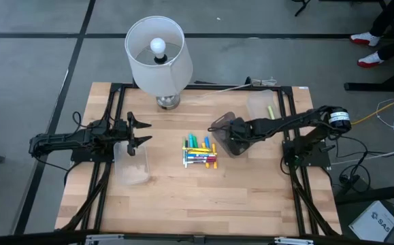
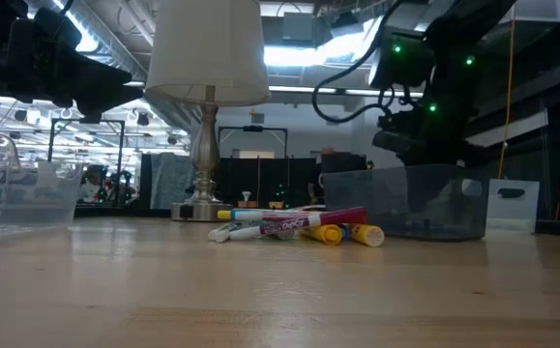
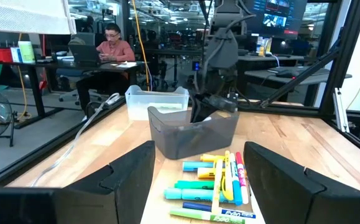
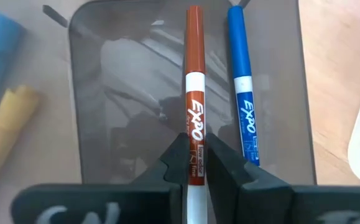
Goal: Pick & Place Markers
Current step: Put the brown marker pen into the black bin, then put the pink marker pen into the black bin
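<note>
Front of counter [image 1: 203,211]: bare wood, open to reach.
Lamp [image 1: 157,58]: stands at the back edge, blocking that side.
Marker pile [image 1: 200,152]: middle, between the clear bin [image 1: 131,162] and the grey bin [image 1: 227,133].
Grey bin: right end effector [image 4: 195,163] fills its mouth.

A brown-red pen [image 4: 194,93] with a white barrel is showing white lettering, beside a blue one [image 4: 242,81], over a smoky grey bin [image 4: 105,93]. At centre frame, yellow, green, blue and pink pens [image 1: 200,152] are lying on the pale wooden surface [image 1: 183,204]. A white lampshade [image 1: 157,54] is visible at upper left.
</note>
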